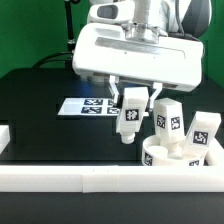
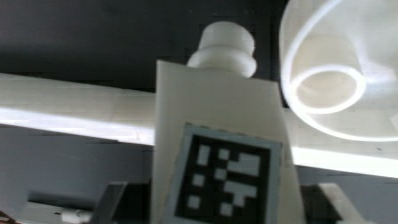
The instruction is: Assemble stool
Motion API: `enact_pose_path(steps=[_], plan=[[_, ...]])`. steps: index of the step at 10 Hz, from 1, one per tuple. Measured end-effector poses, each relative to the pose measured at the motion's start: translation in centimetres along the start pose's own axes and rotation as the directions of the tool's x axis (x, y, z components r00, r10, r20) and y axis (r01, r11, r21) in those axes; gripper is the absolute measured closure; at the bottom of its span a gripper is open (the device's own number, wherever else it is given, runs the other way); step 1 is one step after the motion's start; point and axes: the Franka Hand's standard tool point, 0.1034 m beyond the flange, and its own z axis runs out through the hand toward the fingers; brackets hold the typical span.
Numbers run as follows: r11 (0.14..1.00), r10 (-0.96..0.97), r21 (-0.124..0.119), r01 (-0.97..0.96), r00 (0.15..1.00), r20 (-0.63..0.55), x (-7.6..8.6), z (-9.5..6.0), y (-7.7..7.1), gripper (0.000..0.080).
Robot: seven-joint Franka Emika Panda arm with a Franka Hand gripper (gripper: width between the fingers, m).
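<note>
One stool leg (image 1: pixel 130 117) is hanging upright in the gripper (image 1: pixel 131 97), lifted clear of the black table (image 1: pixel 40 105); the two fingers (image 1: pixel 113 93) are pressing against its upper part from either side, so the jaws are standing partly apart and clamped on the leg rather than empty. In the wrist view the same leg (image 2: pixel 217 130) is filling the middle of the picture, its square black-and-white tag (image 2: pixel 226 175) facing the camera and its rounded peg (image 2: pixel 226 48) pointing away from the wrist. The round seat disc (image 1: pixel 172 155) is lying toward the exterior view's right, against the long white border bar (image 1: pixel 100 178), and it is sitting just beside the held leg without touching it. Two more legs (image 1: pixel 167 122) (image 1: pixel 203 131) are standing on the seat, both tilted. The marker board (image 1: pixel 88 105) is lying flat on the table behind the gripper.
</note>
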Motion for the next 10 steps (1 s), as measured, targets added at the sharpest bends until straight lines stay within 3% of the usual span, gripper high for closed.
enact_pose_path(steps=[3, 7, 10], plan=[[1.0, -0.015, 0.02, 0.015, 1.0, -0.007, 1.2, 0.1, -2.1, 0.0476], [1.0, -0.021, 0.022, 0.021, 1.0, -0.005, 1.5, 0.2, -2.2, 0.0476], [0.999, -0.035, 0.038, 0.036, 0.999, -0.006, 2.2, 0.3, -3.7, 0.0476]])
